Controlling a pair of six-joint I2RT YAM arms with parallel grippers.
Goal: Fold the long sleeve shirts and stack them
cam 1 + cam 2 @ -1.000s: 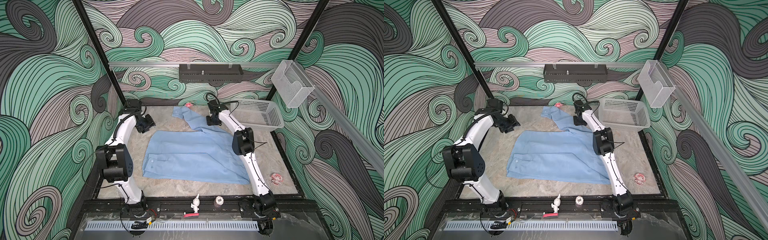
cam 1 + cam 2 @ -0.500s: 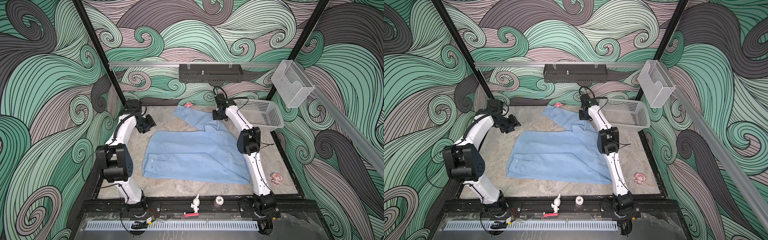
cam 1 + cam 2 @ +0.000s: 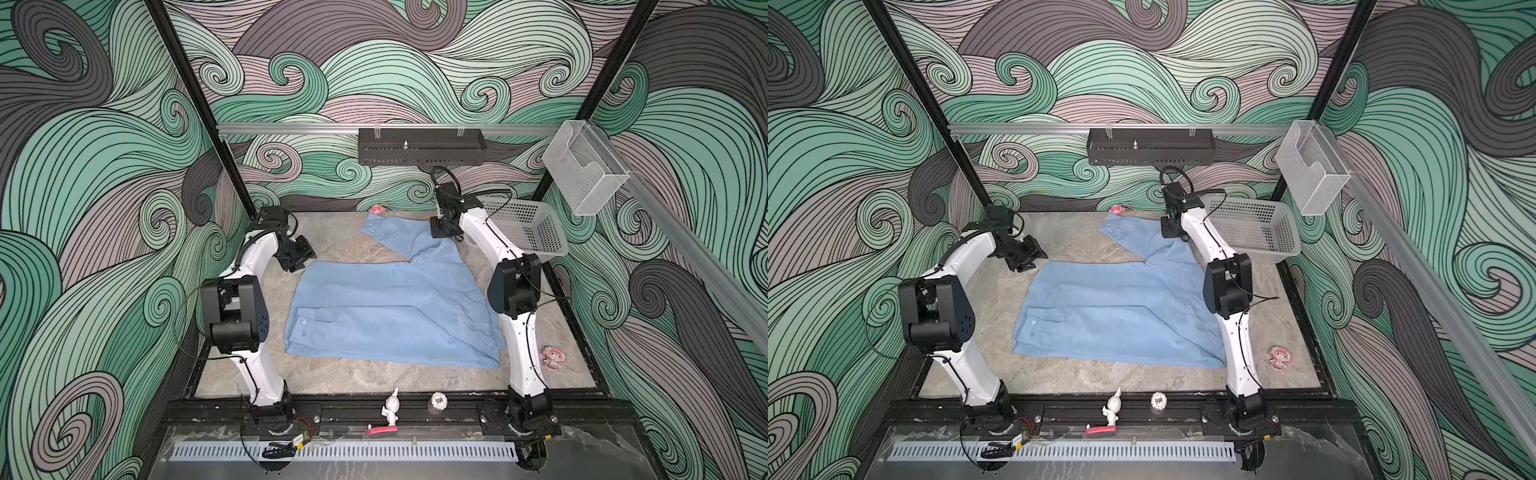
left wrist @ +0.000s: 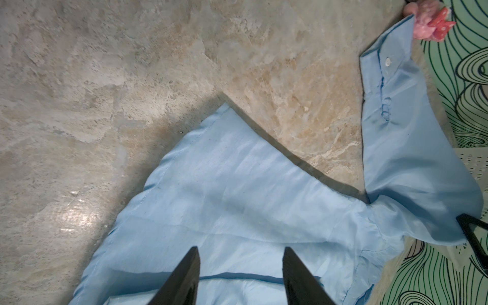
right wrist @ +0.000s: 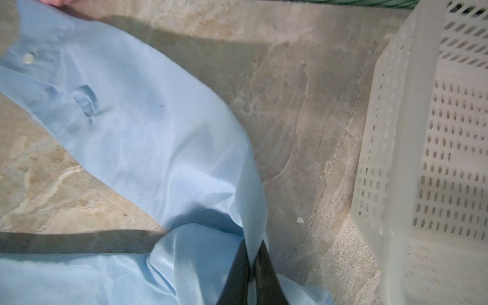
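A light blue thin button-up shirt (image 3: 395, 320) (image 3: 1121, 320) lies spread flat on the grey-brown stone-look table (image 3: 340, 376), in the middle of both top views. One long sleeve (image 3: 399, 237) sticks out from the shirt's upper right corner. It runs up and to the left toward the back wall. Its cuff has a small white button and ends just beside a small pink toy (image 3: 377, 209). The right claw (image 3: 441, 230) is above the middle of the picture, right over that sleeve. In the right wrist view the right claw (image 5: 253, 247) has its two black fingers pressed together, with the edge of the sleeve pinched between them. A white plastic basket with lots of holes (image 3: 532, 237) sits just to its right, in the back right corner. The left claw (image 3: 297, 257) hangs by the shirt's upper left corner. In the left wrist view the left claw (image 4: 240, 253) has its fingers about half apart over the blue cloth, with nothing held between them.
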